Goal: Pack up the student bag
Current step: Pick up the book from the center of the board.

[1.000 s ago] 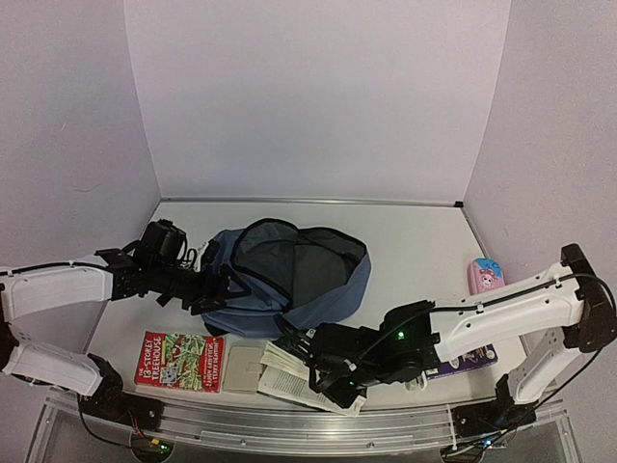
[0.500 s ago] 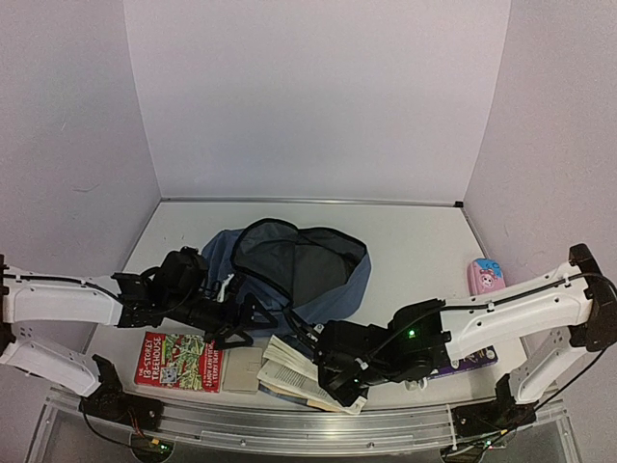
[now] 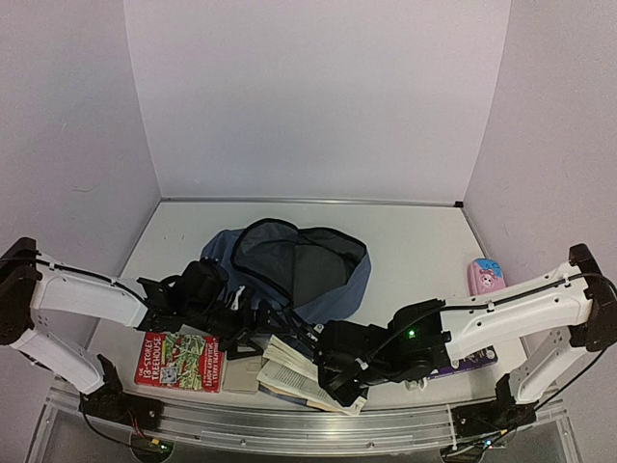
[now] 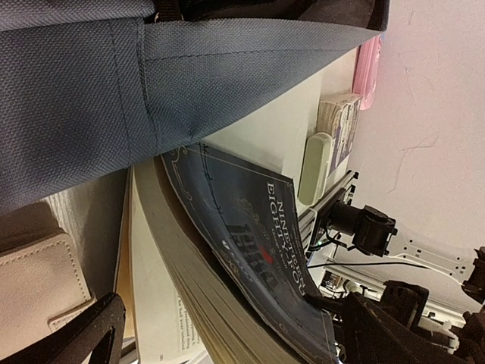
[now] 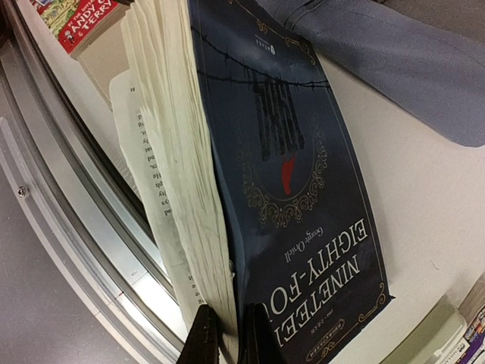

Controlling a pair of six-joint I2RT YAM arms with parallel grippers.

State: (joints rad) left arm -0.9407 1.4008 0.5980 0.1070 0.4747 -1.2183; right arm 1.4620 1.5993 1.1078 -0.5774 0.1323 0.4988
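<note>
The right gripper [image 5: 227,334] is pinched narrow on the near edge of a thick dark-blue paperback book [image 5: 295,152], with the cover and a sheaf of cream pages between its black fingers [image 5: 203,337]. The book's loose pages fan out to one side of the fingers. Ahead and to the right of this gripper, beside the book's far end, lies the rounded slate-blue fabric backpack [image 5: 394,61].

The left gripper [image 4: 235,334] stands wide apart and holds nothing. The same book passes between its fingers, and the backpack's woven side [image 4: 114,91] fills the view just beyond them, its lower edge meeting the book. A beige stitched flat case [image 4: 34,288] sits just beside one finger.

From above, the backpack [image 3: 289,275] lies on the white table [image 3: 415,241] just beyond both grippers. It is unzipped, its black-rimmed mouth gaping on dark grey lining. A red paperback [image 3: 180,362] lies near the left gripper [image 3: 253,333].
</note>
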